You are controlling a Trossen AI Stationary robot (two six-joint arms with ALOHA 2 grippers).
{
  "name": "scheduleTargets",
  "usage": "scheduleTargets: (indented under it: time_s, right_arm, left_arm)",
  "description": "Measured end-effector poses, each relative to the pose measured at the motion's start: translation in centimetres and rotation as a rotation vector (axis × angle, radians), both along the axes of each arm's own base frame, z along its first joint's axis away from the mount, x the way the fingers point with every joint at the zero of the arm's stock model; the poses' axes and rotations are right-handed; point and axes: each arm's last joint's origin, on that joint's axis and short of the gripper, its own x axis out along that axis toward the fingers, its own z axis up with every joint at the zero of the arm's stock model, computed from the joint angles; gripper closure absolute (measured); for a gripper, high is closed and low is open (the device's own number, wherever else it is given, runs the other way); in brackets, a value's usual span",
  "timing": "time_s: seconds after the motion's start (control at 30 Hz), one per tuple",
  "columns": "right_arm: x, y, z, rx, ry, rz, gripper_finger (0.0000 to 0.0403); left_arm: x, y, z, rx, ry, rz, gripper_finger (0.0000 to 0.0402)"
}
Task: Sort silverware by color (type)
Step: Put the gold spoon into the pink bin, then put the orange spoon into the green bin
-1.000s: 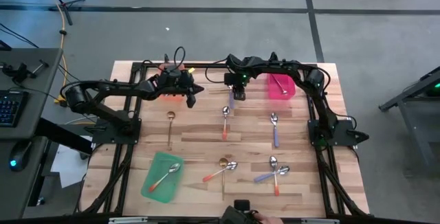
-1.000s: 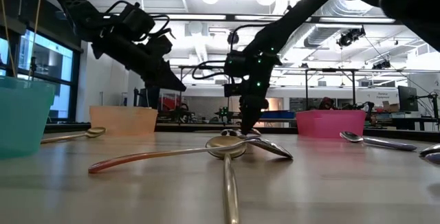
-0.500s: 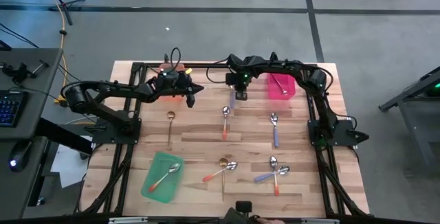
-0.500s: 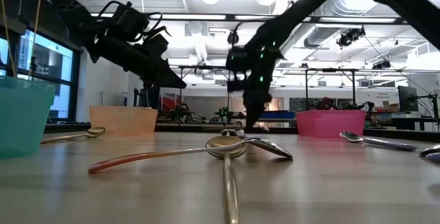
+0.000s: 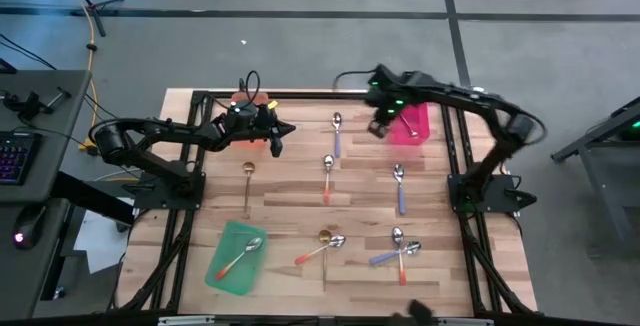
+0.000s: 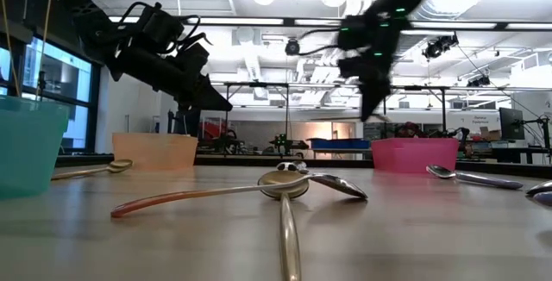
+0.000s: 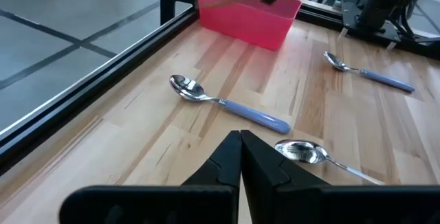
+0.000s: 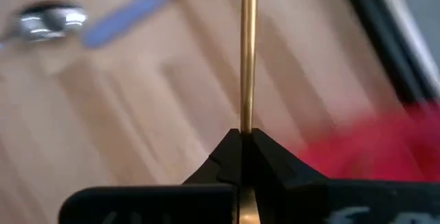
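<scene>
Right gripper point(image 5: 381, 126) grips a gold spoon point(image 8: 247, 52) above the wooden table point(image 5: 290, 191).

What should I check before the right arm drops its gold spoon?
1. Right pincer shut on the gold spoon, by its handle: ok.
2. Right pincer fully over the pink tray: cannot tell; the high view shows it at the tray's edge.
3. Pink tray's contents match gold: cannot tell; a spoon shows there, its colour unclear.
4. Left pincer shut, empty, off by the orange tray: ok.
5. Purple-handled spoon lies apart from the pink tray: ok.
</scene>
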Motion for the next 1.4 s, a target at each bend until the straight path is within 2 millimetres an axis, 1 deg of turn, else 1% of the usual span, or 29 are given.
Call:
scheduleTargets:
  time_s: [0.13,0.2,0.33,0.47,0.53,0.67,0.83,1.03,1.17,1.3,1.4]
  right_arm:
    - [-4.8,0.1,-0.6,-0.019,-0.025,-0.232,0.0402]
    - [-6.6,-0.2,-1.1,-0.023,-0.048,-0.324,0.0402]
    - [-9.0,-1.0,-3.1,0.004,-0.028,-0.437,0.0402]
    - [-10.2,-1.6,-4.7,0.036,-0.020,-0.495,0.0402]
    - [-10.6,-1.6,-5.2,0.052,-0.005,-0.510,0.0403]
    - [-10.7,-1.4,-5.6,0.063,0.000,-0.525,0.0403]
    - [-10.7,-1.5,-5.7,0.058,-0.008,-0.525,0.0403]
    - [-10.5,-1.7,-6.2,0.072,-0.001,-0.538,0.0399]
    - [-10.2,-1.8,-5.8,0.044,-0.011,-0.535,0.0368]
    - [-9.7,-1.6,-4.0,-0.060,0.006,-0.535,0.0322]
    - [-9.1,-0.7,-2.5,-0.099,-0.014,-0.495,0.0297]
  left_arm:
    - [0.0,0.0,0.0,0.000,0.000,0.000,0.0402]
    - [0.0,0.0,0.0,0.001,-0.001,0.000,0.0402]
    - [0.0,0.0,0.0,0.000,-0.001,0.001,0.0402]
    - [0.0,0.1,0.0,0.008,0.005,0.027,0.0402]
    - [0.0,0.1,0.0,0.009,0.006,0.032,0.0402]
    - [0.0,0.1,0.0,0.009,0.007,0.032,0.0402]
    - [0.0,0.1,0.0,0.009,0.007,0.032,0.0402]
    - [0.0,0.1,0.0,0.010,0.008,0.033,0.0402]
    - [0.0,0.0,0.0,0.010,0.009,0.030,0.0402]
    - [0.2,-0.3,-0.1,0.026,0.020,0.010,0.0402]
    - [0.4,-0.7,-0.1,0.030,0.024,-0.008,0.0402]
